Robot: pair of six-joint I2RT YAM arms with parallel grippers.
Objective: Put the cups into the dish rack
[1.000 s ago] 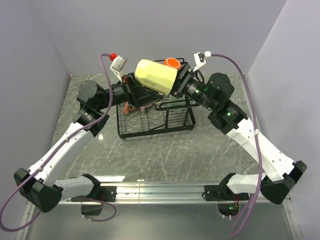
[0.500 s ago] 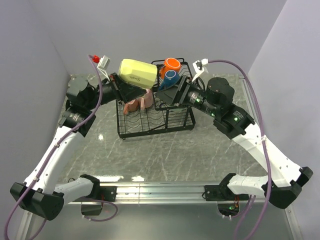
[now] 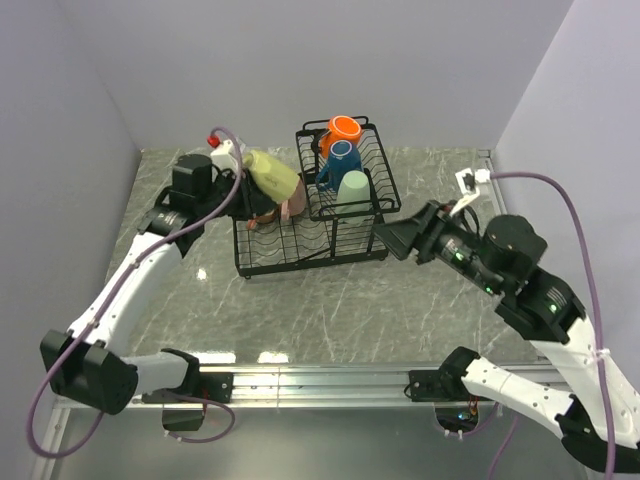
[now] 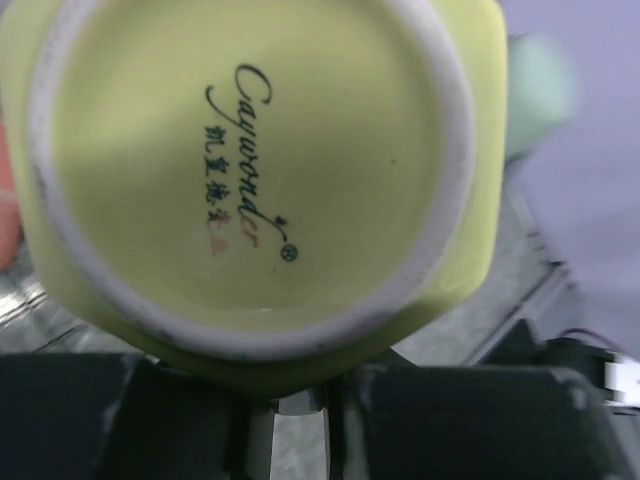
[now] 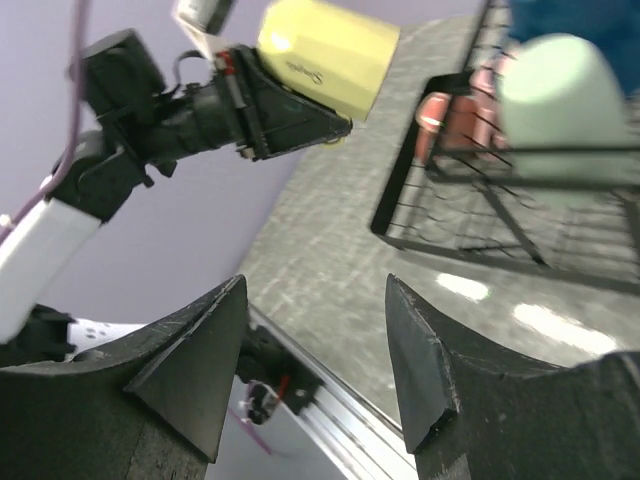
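A marbled grey-green table (image 3: 330,300) with a glossy, veined surface is enclosed by plain pale walls. The dish rack (image 3: 300,255), built of thin black wire, is placed toward the far middle of the table. Its wide lower tray is ridged with wavy plate slots, and a smaller raised upper basket (image 3: 375,165) is set over its right part.

The left gripper (image 3: 255,192) is held over the far left part of the lower tray. Its dark fingers (image 4: 100,420) are clamped on the yellow cup (image 3: 272,172), which is held tilted in the air above the tray. In the left wrist view the cup's angular body, its glossy base with printed script and its rough white foot ring are shown.

The right gripper (image 3: 393,240) is held just right of the rack's near right corner. Its wedge-shaped matte black fingers (image 5: 190,370) are spread apart, and nothing is held between them.

In the upper basket three cups are lined up from far to near: the orange cup (image 3: 345,128), the blue cup (image 3: 343,158) and the pale green cup (image 3: 353,188), which is set mouth down. Two pink cups (image 3: 291,205) are partly hidden in the lower tray beneath the yellow cup.
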